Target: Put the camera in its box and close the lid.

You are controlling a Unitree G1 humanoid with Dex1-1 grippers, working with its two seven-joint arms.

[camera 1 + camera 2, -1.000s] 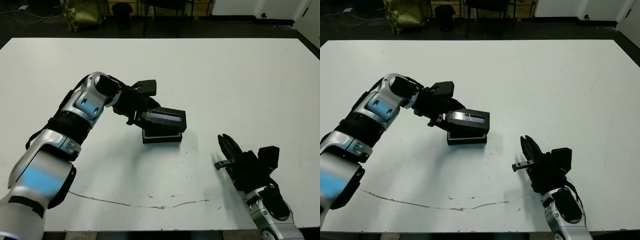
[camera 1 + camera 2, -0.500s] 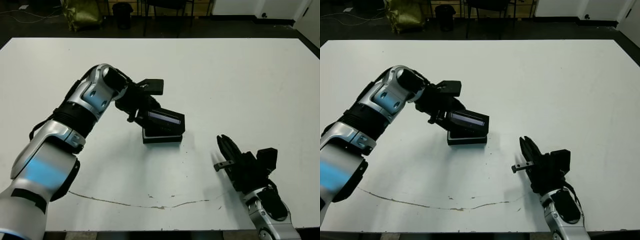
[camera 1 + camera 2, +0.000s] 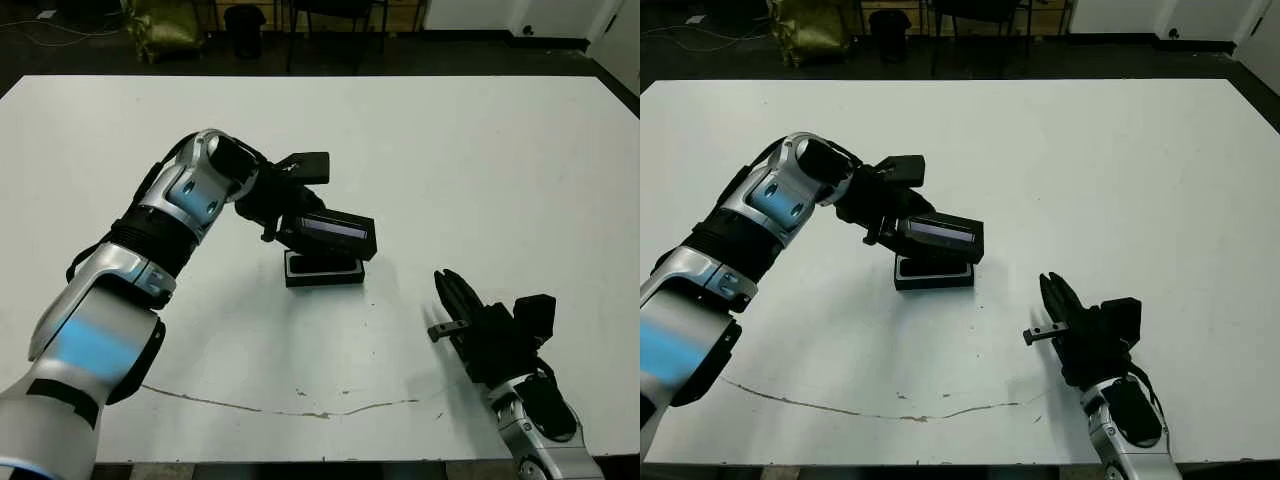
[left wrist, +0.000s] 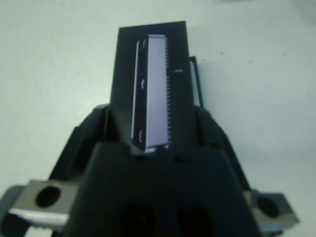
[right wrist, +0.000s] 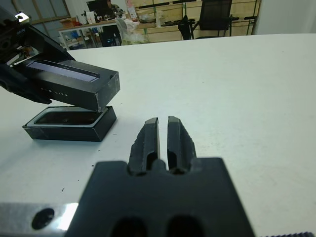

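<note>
The camera (image 5: 66,117) lies flat inside the box (image 3: 322,270), a dark bar framed by the thin white lining, as the right wrist view shows from low down. The box sits on the white table (image 3: 480,160), a little to the robot's left of the middle. Above it hangs the lid (image 3: 335,231), clear of the tray's rim and not yet seated: it is raised and slightly tilted, shifted a bit toward the robot's right, so that it covers only part of the box from the head view. Its glossy grey strip (image 4: 155,91) faces up. The left gripper (image 3: 283,222) has the lid clamped at one short end, a finger (image 4: 84,138) against each long side, the arm reaching in from the left.

The right gripper (image 3: 450,293) rests low near the table's near edge, well apart from the box, its two black fingers (image 5: 151,138) pressed nearly together with only a thin slit between them and nothing held. A long thin crack or scratch (image 3: 290,408) runs across the tabletop near the front edge.
</note>
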